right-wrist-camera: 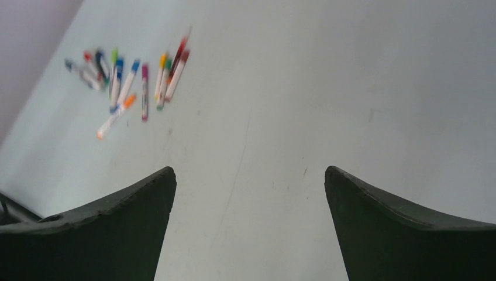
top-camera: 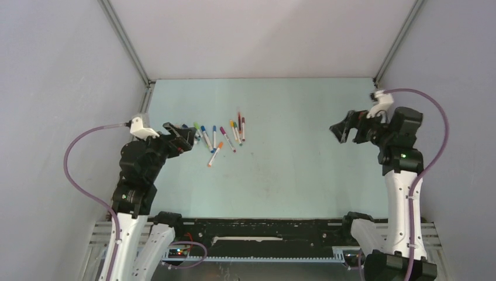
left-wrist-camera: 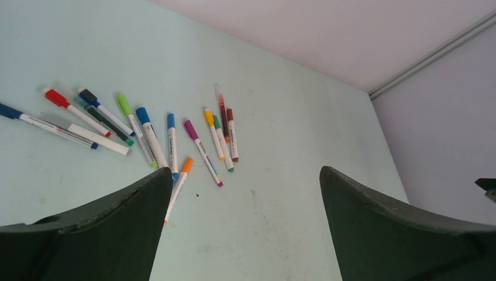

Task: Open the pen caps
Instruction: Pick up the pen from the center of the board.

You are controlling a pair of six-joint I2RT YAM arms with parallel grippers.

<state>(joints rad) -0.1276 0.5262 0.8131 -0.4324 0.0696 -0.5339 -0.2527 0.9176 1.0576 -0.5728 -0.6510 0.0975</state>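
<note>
Nearest, both arm bases (top-camera: pixel 360 225) sit at the near edge. The left gripper (top-camera: pixel 188 138) hangs just beside the pens (top-camera: pixel 219 139), left of the table's (top-camera: pixel 292 175) middle.

Left wrist: its jaws gape wide and hold nothing; the caps (left-wrist-camera: pixel 143 115) sit on the pens ahead.

Right wrist: the right gripper (right-wrist-camera: pixel 250 170) is spread wide and empty, with the pens well off toward the far left corner.

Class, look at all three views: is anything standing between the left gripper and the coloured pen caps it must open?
Nothing visible does. The open left two-finger gripper faces the small coloured plastic pen caps across bare pale-green tabletop. The orange cap lies nearest, just ahead of its fingertips, with nothing in between.
</note>
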